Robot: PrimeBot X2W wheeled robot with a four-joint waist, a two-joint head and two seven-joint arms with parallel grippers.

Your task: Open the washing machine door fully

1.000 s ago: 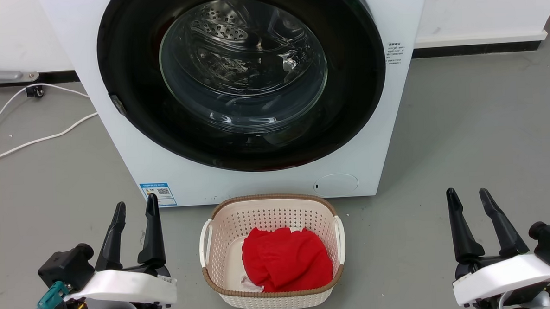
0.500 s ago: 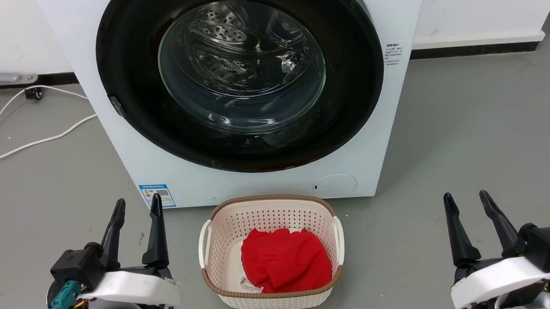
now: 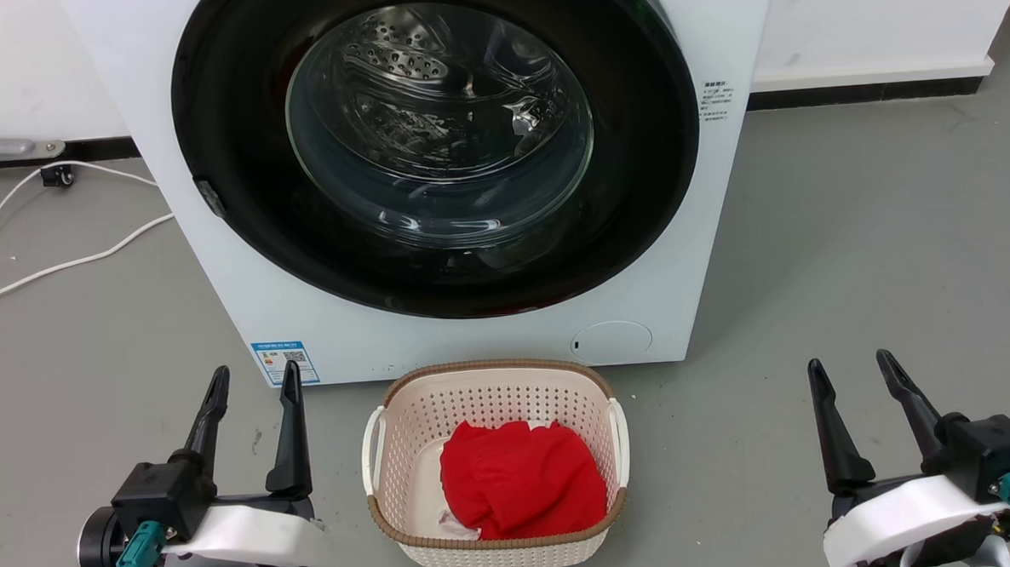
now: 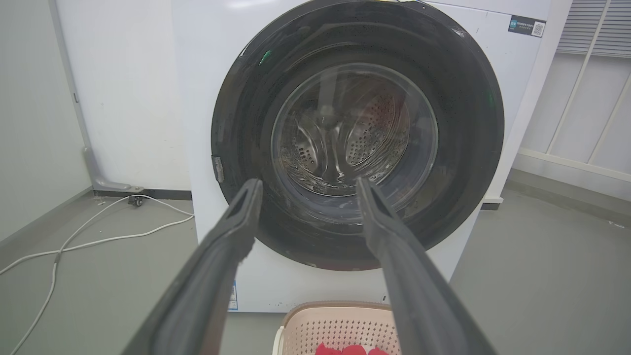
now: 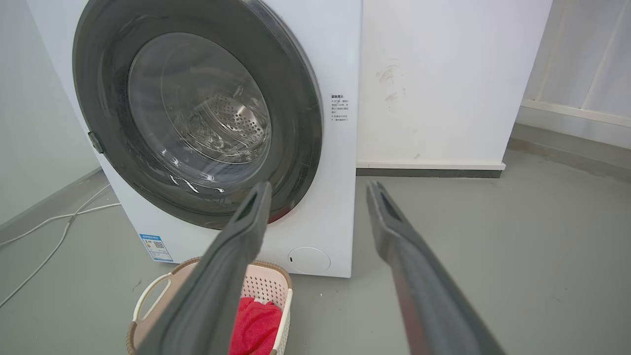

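since a second ago your head camera has shifted slightly, so the whole scene sits a touch off, and both wrists have rolled: the dark block on each has swung inward while the fingers kept pointing up. your left gripper (image 3: 253,370) is spread, with nothing between its fingers; your right gripper (image 3: 848,360) is likewise spread and empty. the washing machine door (image 3: 635,141) is shut flush against the white machine front, ahead of and above both sets of fingertips and well apart from them. along the left gripper's fingers the door sits straight ahead, its glass bowl framed in the gap; along the right gripper's fingers it lies off to the left. a small grey tab (image 3: 209,197) sits on the door rim nearer your left gripper. between the grippers, on the floor, a basket (image 3: 492,371) holds a red cloth (image 3: 522,479), just below the door
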